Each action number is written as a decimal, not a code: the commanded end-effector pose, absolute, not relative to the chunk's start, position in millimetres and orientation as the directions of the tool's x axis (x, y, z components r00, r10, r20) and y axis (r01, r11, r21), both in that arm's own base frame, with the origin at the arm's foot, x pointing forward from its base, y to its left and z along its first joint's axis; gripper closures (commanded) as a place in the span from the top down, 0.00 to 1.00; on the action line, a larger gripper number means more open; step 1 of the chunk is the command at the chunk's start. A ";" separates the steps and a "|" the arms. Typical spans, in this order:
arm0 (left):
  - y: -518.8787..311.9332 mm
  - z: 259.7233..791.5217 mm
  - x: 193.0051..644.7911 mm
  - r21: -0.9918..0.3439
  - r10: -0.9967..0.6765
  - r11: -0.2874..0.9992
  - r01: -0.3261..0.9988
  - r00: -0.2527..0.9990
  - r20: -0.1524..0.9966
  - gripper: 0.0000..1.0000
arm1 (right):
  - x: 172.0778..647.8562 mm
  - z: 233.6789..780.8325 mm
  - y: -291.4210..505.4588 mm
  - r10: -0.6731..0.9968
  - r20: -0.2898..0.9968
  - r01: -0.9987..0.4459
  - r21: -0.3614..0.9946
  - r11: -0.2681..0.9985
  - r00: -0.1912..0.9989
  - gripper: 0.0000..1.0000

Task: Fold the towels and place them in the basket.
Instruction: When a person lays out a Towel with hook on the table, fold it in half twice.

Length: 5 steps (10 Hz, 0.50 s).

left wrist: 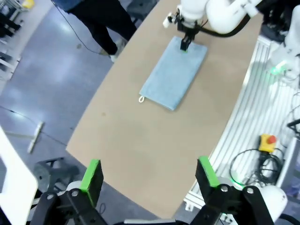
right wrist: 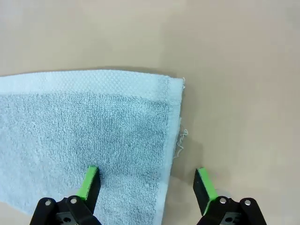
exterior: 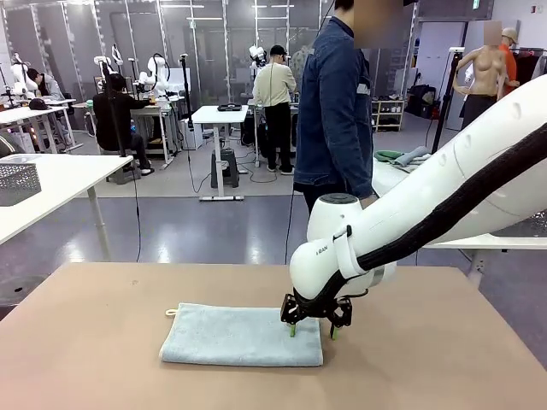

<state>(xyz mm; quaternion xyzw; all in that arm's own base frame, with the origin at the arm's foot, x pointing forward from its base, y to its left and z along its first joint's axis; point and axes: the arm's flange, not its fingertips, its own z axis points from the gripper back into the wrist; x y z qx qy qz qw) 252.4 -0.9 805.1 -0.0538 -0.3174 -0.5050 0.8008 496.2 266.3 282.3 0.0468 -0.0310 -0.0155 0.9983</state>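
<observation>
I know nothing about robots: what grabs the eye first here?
The big white right arm bent down to a pale blue-grey terry towel lying flat on the tan table. Its black, green-padded end effector stands open astride the towel's right edge. Behind, a person in a denim jacket stands at the far side.

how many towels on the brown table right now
1. The pale blue towel lies flat mid-table, the open right claw straddling its right edge. The right arm hides some tabletop behind it.
</observation>
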 end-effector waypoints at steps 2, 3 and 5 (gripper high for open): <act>-0.5 797.4 256.9 0.224 -0.773 0.487 0.844 0.298 0.560 1.00 | 500.8 276.2 280.6 -0.091 0.083 0.083 0.102 0.991 0.992 1.00; -0.5 797.4 256.9 0.224 -0.773 0.487 0.844 0.298 0.560 1.00 | 500.1 276.9 282.0 -0.091 0.084 0.083 0.103 0.991 0.992 0.82; -0.5 797.4 256.9 0.224 -0.773 0.487 0.844 0.298 0.560 1.00 | 498.8 280.6 282.7 -0.097 0.073 0.090 0.093 0.992 0.993 0.22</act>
